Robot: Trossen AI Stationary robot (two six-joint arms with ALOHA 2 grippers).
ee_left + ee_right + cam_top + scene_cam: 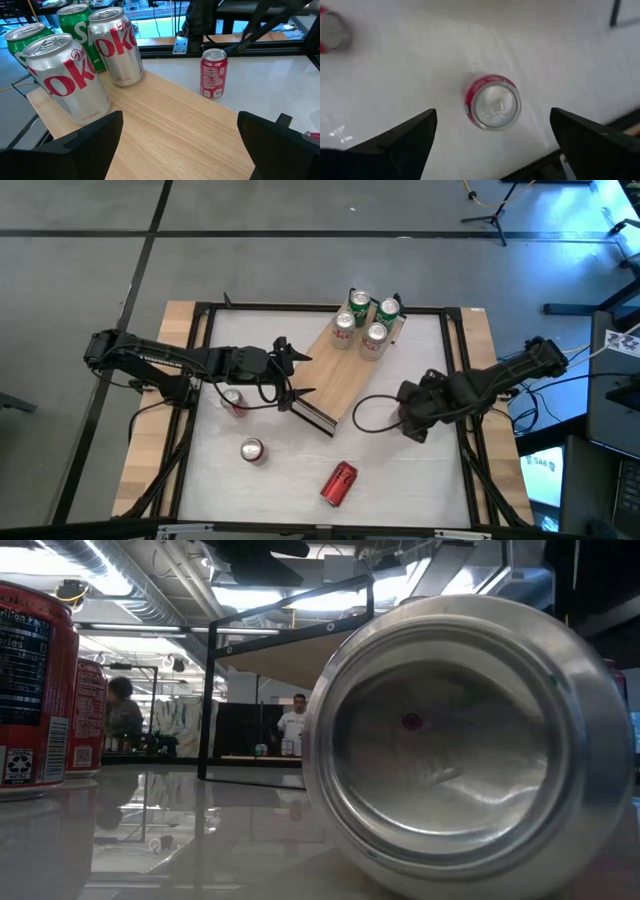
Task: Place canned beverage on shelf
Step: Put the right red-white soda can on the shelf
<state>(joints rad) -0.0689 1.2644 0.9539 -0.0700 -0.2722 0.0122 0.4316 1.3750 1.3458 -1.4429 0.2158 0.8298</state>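
The shelf (335, 375), a light-wood board with dark end frames, lies slantwise on the white table. Two green cans (358, 302) and two silver cans (344, 330) stand on its far end. My left gripper (298, 378) is open and empty, just above the board's near end (165, 125), pointing across it, with the cans (65, 75) off to the left. My right gripper (405, 420) is open and empty to the right of the shelf. It points down at an upright red can (492, 102), which stands between the fingers' lines, untouched.
Two red cans stand left of the shelf (233, 400) (252, 450), and one lies on its side near the front edge (338, 483), filling the low view (460, 740). The red can (214, 72) under my right gripper stands on the table beyond the board. A black frame (300, 307) rims the table.
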